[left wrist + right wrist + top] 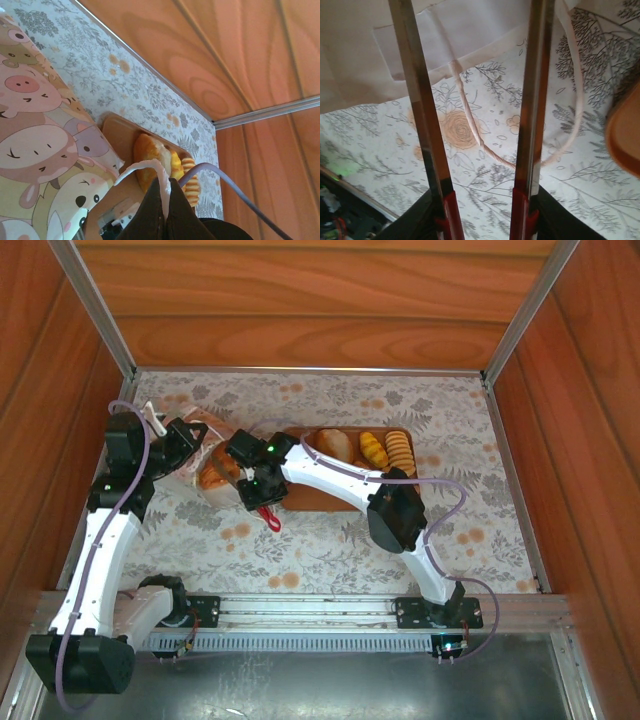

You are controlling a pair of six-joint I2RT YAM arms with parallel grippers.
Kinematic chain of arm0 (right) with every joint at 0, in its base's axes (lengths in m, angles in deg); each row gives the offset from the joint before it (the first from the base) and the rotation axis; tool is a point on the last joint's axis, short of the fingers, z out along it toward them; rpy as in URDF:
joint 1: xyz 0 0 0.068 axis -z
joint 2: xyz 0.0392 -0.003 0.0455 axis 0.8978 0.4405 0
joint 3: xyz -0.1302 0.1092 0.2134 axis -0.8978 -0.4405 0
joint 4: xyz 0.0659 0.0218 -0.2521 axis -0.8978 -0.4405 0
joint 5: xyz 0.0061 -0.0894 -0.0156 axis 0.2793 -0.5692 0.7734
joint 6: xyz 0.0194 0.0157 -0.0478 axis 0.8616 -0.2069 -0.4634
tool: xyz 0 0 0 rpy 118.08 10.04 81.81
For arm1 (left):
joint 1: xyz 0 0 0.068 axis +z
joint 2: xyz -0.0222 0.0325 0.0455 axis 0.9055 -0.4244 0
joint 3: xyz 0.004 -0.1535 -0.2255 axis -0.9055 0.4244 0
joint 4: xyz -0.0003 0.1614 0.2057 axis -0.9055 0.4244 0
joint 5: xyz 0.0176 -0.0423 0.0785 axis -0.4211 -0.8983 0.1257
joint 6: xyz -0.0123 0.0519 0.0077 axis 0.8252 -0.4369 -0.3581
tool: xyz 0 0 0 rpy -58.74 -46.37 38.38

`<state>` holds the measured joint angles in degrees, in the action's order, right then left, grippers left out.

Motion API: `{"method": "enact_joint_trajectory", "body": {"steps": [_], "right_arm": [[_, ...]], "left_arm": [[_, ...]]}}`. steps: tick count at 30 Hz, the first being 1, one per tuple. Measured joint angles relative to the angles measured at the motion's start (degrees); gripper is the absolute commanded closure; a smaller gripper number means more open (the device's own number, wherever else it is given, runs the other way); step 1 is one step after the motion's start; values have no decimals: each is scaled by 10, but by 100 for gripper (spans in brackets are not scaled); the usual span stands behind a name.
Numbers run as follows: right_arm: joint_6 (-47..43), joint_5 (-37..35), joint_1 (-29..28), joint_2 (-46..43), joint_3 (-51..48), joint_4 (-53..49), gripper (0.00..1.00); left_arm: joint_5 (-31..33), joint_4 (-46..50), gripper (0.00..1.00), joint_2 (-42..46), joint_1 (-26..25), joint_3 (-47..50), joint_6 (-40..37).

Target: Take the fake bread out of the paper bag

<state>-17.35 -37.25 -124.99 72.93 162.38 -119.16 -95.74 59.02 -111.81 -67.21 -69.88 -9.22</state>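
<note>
On the brown tray, you have 3 fake bread pieces out; orange shapes at the paper bag's mouth suggest more remain. Your left gripper pinches its cord handle; your right gripper is partly open, empty, beside the bag.

Top view of the workcell: the left gripper is holding the cord handle of the bag, which is held upright over the floral cloth just beside the left end of the tray. The right arm is reaching leftward across the tray, its gripper hanging just beside the bag's near side. Three pieces of bread are sitting side by side on the tray's far right part.
</note>
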Motion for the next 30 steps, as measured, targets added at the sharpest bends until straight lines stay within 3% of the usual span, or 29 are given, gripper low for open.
{"method": "enact_joint_trajectory", "body": {"steps": [7, 13, 30], "right_arm": [[9, 20, 2, -9, -32, 27, 78], [10, 22, 9, -56, -72, 40, 83], [-19, 40, 19, -225, -162, 20, 79]], "left_arm": [[0, -7, 100, 7, 0, 6, 5], [1, -9, 100, 10, 0, 12, 8], [14, -17, 100, 11, -1, 33, 11]]}}
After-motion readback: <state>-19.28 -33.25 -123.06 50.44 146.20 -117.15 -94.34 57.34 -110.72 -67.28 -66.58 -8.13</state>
